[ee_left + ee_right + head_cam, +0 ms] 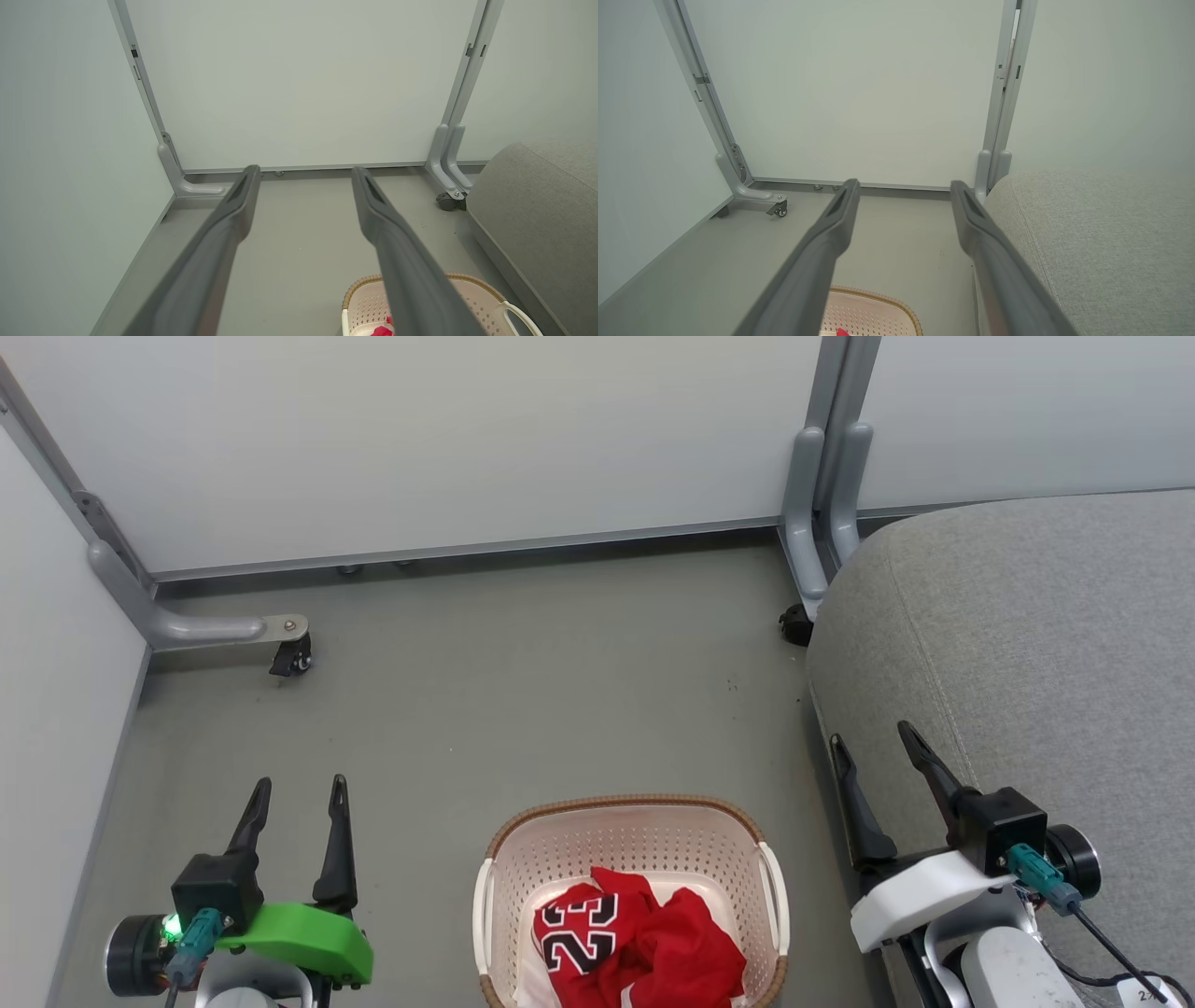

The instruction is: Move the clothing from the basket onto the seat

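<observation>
Left hand (301,781), right hand (869,733) open

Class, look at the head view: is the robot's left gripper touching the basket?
Apart. In the head view the left gripper, jaws open and empty, sits left of the basket with bare floor between them.
</observation>
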